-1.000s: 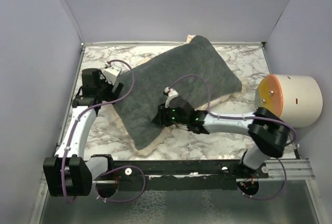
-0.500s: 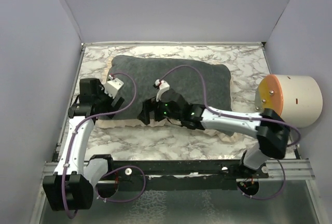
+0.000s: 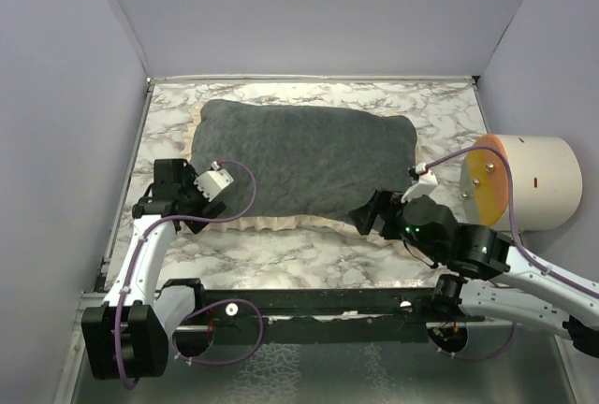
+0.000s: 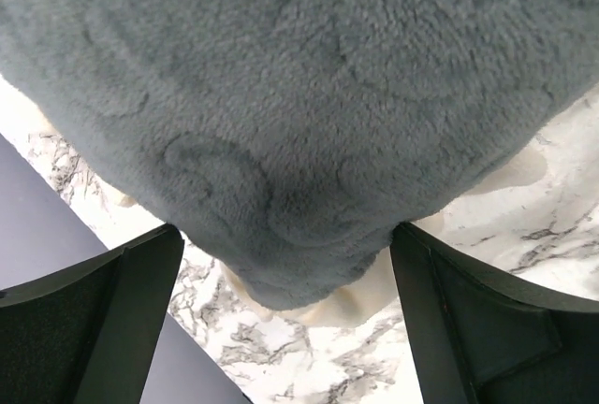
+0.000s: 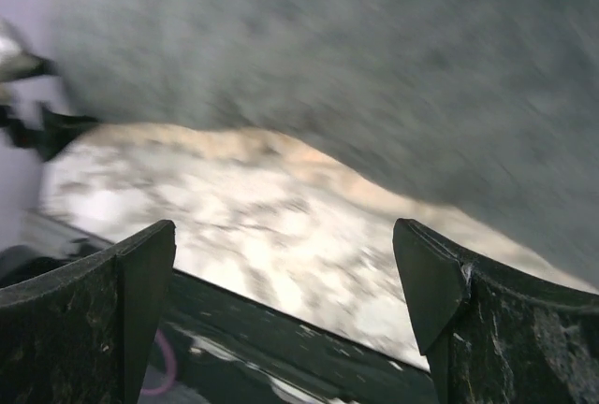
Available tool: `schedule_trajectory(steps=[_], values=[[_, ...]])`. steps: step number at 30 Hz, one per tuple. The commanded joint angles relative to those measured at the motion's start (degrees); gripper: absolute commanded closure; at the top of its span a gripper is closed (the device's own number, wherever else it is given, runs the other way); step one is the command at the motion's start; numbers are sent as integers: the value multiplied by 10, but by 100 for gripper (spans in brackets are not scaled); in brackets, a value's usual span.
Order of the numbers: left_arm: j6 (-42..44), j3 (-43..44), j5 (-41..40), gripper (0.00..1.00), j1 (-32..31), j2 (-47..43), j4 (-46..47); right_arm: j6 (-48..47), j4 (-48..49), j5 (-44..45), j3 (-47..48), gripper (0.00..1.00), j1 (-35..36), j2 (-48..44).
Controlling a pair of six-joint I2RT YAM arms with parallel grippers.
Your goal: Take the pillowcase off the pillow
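The dark grey fuzzy pillowcase [image 3: 304, 161] lies flat and plump across the back of the marble table, cream trim [image 3: 281, 223] along its near edge. The pillow is hidden inside it. My left gripper [image 3: 208, 206] is open at the near left corner. In the left wrist view that grey corner [image 4: 309, 142] bulges between the wide-apart fingers of the left gripper [image 4: 285, 236], unclamped. My right gripper [image 3: 365, 217] is open just off the near right edge. Its blurred wrist view shows the right gripper [image 5: 290, 273] with only table between its fingers and the pillowcase [image 5: 374, 67] above.
A cream cylinder with an orange end face [image 3: 519, 180] stands at the right edge. Grey walls close in the table [image 3: 309, 250] on three sides. The black front rail [image 3: 328, 301] runs along the near edge.
The covered pillow, earlier lifted askew with the right gripper shut on it, has dropped flat. The right gripper opened and pulled back right. The left arm drew back to the near left corner.
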Motion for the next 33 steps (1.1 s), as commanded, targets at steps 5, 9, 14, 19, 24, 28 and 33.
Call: schedule_trajectory(steps=[5,9,14,19,24,28,33], values=[[-16,-44,-47,39,14,17,126,249,-230,73,-96,1,-1,44],[-39,-38,-47,73,36,24,163,323,-268,80,-123,1,0,55],[-55,-25,-44,96,78,57,203,349,-273,83,-148,1,0,22],[-53,12,-19,100,124,80,178,258,-151,90,-164,1,0,55],[-43,8,-1,100,125,54,156,163,-1,41,-180,10,-1,166],[-41,28,14,100,126,32,120,139,24,16,-155,45,0,190],[-77,103,60,100,126,5,60,89,-11,30,-68,89,0,111]])
